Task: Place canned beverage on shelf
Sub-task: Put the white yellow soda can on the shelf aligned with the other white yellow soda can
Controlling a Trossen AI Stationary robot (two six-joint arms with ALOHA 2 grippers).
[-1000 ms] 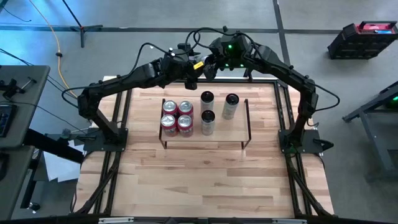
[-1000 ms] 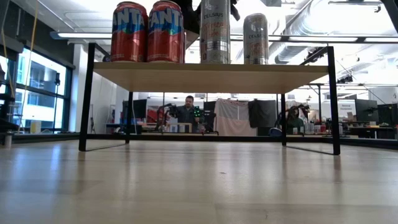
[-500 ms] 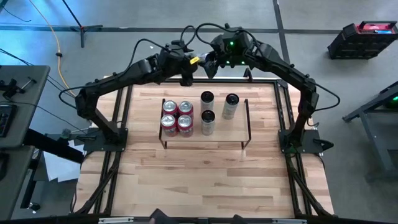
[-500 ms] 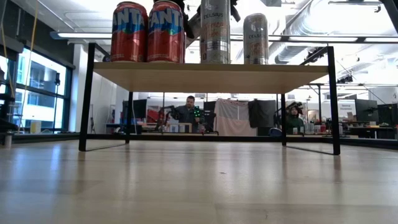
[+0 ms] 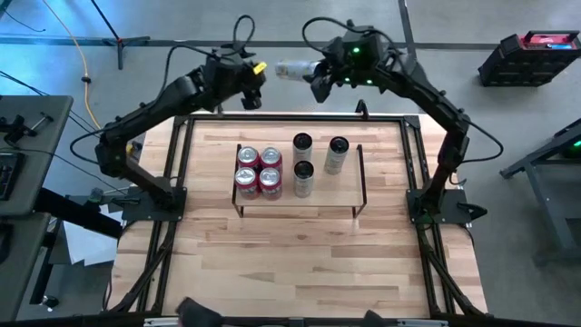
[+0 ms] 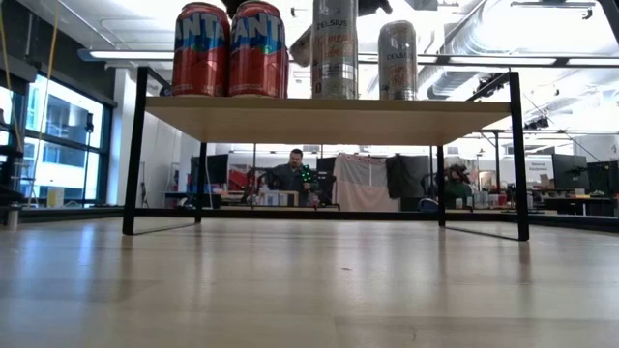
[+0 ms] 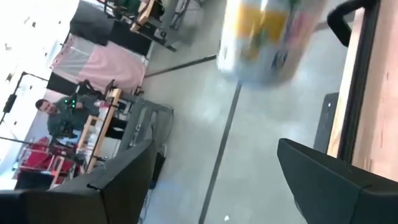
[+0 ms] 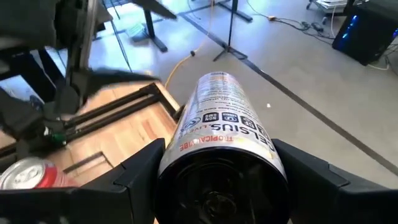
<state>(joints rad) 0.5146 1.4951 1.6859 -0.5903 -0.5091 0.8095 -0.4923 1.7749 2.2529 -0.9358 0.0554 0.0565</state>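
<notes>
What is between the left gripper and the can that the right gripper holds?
Nothing: in the high view, only bare grey floor shows between the open left gripper and the can lying sideways in the right gripper.

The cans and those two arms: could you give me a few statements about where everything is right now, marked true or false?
1. The right gripper holds a slim can. True.
2. Four red cans stand on the shelf. True.
3. The left gripper holds a red can. False: it is open and empty, beyond the table's far edge.
4. The held can is upright over the shelf. False: it lies sideways, past the table's far edge.
5. Three slim cans stand on the shelf. True.
</notes>
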